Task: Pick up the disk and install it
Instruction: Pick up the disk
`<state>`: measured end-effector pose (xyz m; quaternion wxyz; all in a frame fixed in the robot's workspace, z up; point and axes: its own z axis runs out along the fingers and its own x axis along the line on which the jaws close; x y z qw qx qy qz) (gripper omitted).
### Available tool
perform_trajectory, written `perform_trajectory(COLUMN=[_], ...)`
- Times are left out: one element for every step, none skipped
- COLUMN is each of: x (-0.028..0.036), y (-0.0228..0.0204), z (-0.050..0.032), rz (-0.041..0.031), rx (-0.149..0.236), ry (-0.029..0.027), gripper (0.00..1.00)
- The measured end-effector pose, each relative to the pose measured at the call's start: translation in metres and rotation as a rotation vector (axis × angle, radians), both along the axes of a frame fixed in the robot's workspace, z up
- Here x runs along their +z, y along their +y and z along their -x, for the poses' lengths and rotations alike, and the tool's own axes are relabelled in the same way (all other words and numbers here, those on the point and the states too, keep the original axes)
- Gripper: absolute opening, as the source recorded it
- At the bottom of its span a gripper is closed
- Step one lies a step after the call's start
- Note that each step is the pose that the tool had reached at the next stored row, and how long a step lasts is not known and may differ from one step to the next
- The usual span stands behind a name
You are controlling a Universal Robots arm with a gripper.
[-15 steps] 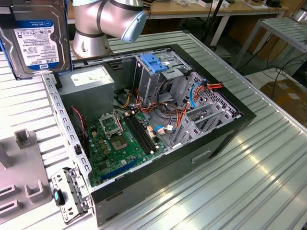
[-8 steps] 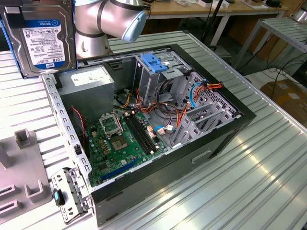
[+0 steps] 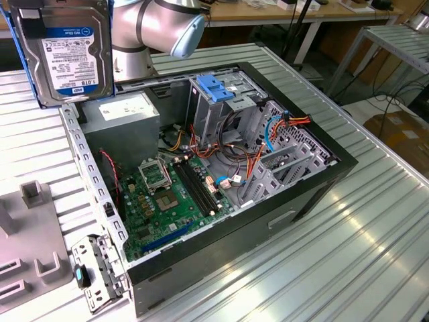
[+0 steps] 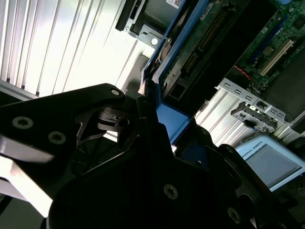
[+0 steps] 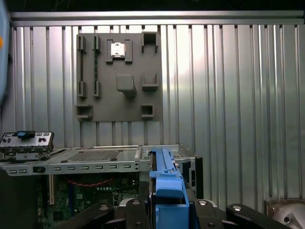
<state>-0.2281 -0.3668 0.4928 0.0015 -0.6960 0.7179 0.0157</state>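
the gripper (image 5: 167, 210) is pinching the disk (image 3: 64, 50) between closed fingers. the disk is hanging upright, the cage (image 3: 218, 100) lying toward the exterior view's right.

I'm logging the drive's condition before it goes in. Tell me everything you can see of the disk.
The disk is a flat rectangular drive of silver-grey metal, with a white, blue and black label and blue plastic rails along its sides. It is held upright in the air, at the exterior view's left of the open computer case, not yet installed. The gripper is shut on it.
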Motion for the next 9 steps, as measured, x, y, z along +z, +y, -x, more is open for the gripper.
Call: perform_trajectory(x=[0.0000, 0.0000, 0.0000, 0.0000, 0.0000, 0.0000, 0.0000, 0.0000, 0.0000], y=[0.0000, 0.0000, 0.0000, 0.0000, 0.0000, 0.0000, 0.0000, 0.0000, 0.0000], z=[-0.0014, -0.0026, -0.0042, -0.0052, -0.0065, -0.0075, -0.0086, -0.0095, -0.0106], rz=[0.0000, 0.0000, 0.0000, 0.0000, 0.0000, 0.0000, 0.0000, 0.0000, 0.0001], rx=[0.000, 0.000, 0.000, 0.000, 0.000, 0.000, 0.000, 0.000, 0.000], ry=[0.0001, 0.0000, 0.0000, 0.0000, 0.0001, 0.0001, 0.0000, 0.0001, 0.0001], gripper=[0.37, 0.37, 0.37, 0.37, 0.37, 0.37, 0.37, 0.37, 0.37])
